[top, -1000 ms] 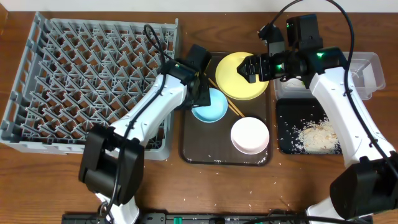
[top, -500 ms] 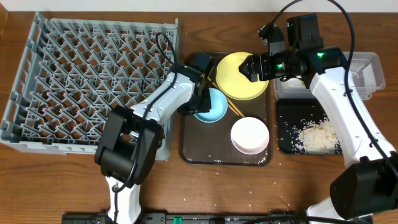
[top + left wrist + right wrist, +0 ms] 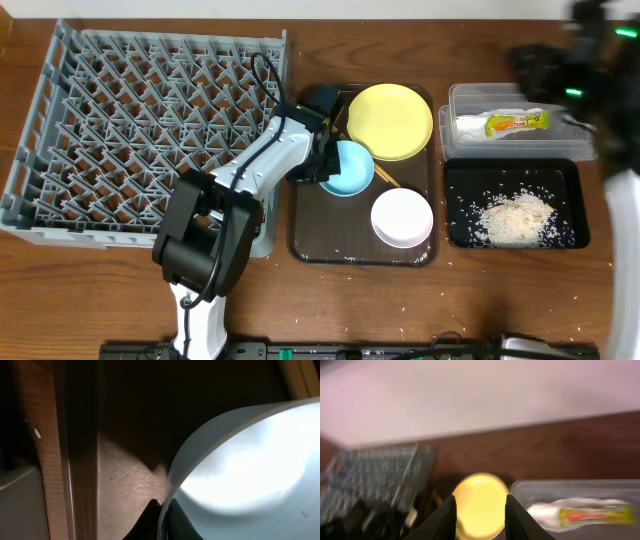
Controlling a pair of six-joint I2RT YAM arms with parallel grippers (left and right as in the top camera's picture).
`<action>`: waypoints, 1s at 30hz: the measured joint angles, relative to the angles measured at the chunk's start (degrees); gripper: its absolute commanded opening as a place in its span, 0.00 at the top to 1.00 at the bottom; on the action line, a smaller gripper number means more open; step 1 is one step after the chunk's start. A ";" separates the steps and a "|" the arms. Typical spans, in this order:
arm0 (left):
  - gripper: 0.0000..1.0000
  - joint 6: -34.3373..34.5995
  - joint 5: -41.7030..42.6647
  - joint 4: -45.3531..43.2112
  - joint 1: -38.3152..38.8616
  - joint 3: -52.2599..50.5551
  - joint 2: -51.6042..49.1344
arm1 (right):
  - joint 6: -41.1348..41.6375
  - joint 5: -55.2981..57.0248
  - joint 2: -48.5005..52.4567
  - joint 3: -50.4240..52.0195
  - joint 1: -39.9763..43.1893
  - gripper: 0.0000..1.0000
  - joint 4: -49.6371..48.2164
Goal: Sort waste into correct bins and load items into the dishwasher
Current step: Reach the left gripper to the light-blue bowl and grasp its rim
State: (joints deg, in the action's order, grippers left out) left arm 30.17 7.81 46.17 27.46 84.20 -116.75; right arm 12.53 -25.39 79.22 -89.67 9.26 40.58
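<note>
The light blue bowl (image 3: 348, 170) sits on the brown serving tray, and my left gripper (image 3: 322, 160) is shut on its left rim. In the left wrist view the two dark fingertips pinch the bowl wall (image 3: 250, 460), one inside and one outside, at the gripper (image 3: 162, 510). The yellow plate (image 3: 390, 121), white bowl (image 3: 402, 217) and chopsticks (image 3: 381, 173) also lie on that tray. My right gripper (image 3: 480, 517) is open and empty, high up, with the yellow plate (image 3: 480, 505) far below. The right arm (image 3: 585, 85) is a blur at the upper right.
The grey dish rack (image 3: 150, 130) fills the left side. A clear tub (image 3: 590, 125) holds the printed wrapper (image 3: 505, 123). In front of it a black tray (image 3: 565, 190) holds rice scraps (image 3: 515, 217). The brown serving tray (image 3: 363, 252) has crumbs on it.
My left gripper has closed on the blue bowl's rim. The right arm has pulled away from the yellow plate to the upper right, uncovering the tub and wrapper, and its jaws have narrowed.
</note>
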 measured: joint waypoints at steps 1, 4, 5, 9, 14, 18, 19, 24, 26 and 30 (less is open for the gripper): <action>0.93 0.00 0.00 -0.02 -0.02 0.00 0.00 | 0.50 0.31 -1.33 -0.26 1.29 0.71 0.13; 0.93 0.00 0.00 0.09 -0.02 -0.02 0.00 | 1.86 1.75 -4.61 -0.76 5.14 0.54 0.92; 0.93 0.00 0.00 0.15 -0.02 0.00 0.00 | 2.38 2.27 -5.18 -0.76 6.40 0.40 1.42; 0.92 0.00 0.44 1.07 -0.28 0.00 0.31 | 4.09 5.51 -4.66 -0.74 9.86 0.01 2.19; 0.93 0.00 0.85 2.40 -1.29 -0.02 3.74 | 4.74 8.00 -3.48 -0.63 11.30 0.01 2.54; 0.93 0.00 1.07 2.89 -1.70 -0.02 8.35 | 4.87 8.52 -3.45 -0.61 11.30 0.01 2.62; 0.93 0.00 1.31 2.89 -1.70 -0.02 8.98 | 4.87 8.55 -3.45 -0.61 11.30 0.01 2.64; 0.69 0.02 2.82 2.91 -1.70 -0.02 9.16 | 4.87 8.74 -3.45 -0.61 11.30 0.01 2.69; 0.55 0.00 3.39 2.93 -1.70 -0.02 9.16 | 4.87 8.76 -3.45 -0.61 11.30 0.01 2.69; 0.45 0.26 4.90 2.82 -1.70 -0.02 9.16 | 4.90 8.79 -3.45 -0.59 11.30 0.01 2.71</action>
State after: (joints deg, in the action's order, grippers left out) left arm 30.44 12.71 48.99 25.76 84.18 -107.59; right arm 17.43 -16.60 75.77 -90.26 20.56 43.29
